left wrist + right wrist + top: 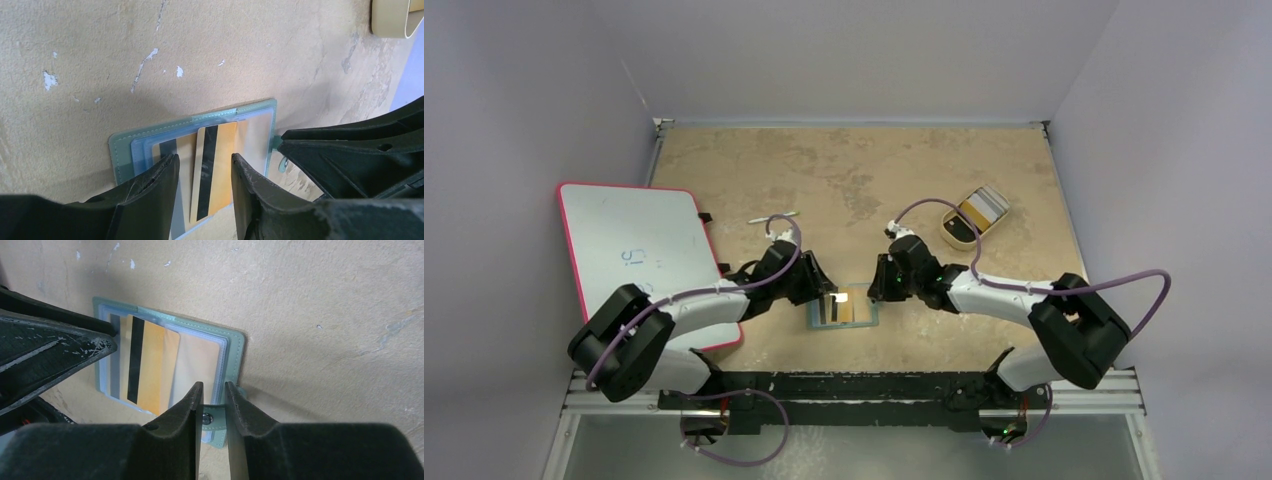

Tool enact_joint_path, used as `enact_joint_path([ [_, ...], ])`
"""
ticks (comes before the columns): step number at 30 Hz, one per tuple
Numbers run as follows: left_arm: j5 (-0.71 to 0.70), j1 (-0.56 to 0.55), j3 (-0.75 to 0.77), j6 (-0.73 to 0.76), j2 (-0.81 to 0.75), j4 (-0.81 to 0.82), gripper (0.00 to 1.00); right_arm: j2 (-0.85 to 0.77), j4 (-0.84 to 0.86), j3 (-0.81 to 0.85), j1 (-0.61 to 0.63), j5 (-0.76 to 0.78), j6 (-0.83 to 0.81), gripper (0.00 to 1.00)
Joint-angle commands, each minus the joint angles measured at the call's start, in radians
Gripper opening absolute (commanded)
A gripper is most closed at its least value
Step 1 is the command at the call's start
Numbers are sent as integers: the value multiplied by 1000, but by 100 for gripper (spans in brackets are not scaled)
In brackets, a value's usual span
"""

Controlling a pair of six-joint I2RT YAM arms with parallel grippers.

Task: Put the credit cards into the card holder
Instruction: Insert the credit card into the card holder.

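Now: I am seating cards. One yellow-orange card (220, 165) lies on the open sleeves of the card holder (202, 357), apparently part way into a clear pocket; how deep, I cannot tell.
Beside it: the edge of a grey card (115, 355) shows under the film.
Where: the holder lies open and flat on the bench (844, 170), between my two arms and towards the near edge.
Left end effector (203, 161): the jaws are parted, one finger on each side of the yellow-orange card, gripping nothing that I can see.
Right end effector (214, 387): the jaws are narrow and set over the holder's snap tab (206, 418). Whether they pinch it or merely pin it, I cannot tell.
Next move, as I judge it: a straight push on the card's exposed end, along the pocket, while my right side keeps the holder from sliding.
Left to do: further cards appear to wait in the tan tray (954, 238), well apart at the far right.
Card: thin, stiff, glossy plastic, with a black stripe down its length.
Holder: a soft grey-green stitched cover, stacked pale blue and clear film sleeves, and a small metal snap.
Bench: matt, mottled sand colour, flecked with white chips.
Handling: the film looks slick and limp, and I expect the pocket mouth may buckle under a crooked push.
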Motion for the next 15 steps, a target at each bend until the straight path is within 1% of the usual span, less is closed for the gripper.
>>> enact_joint_path([
  [1,-15,-28,15,16,30,-65,43,-23,-10,-19,5,34,17,25],
  [7,-15,-45,24,5,54,-51,44,1,20,-37,5,29,22,26],
  [15,22,-59,21,-17,96,2,43,26,86,-73,5,-5,55,26],
])
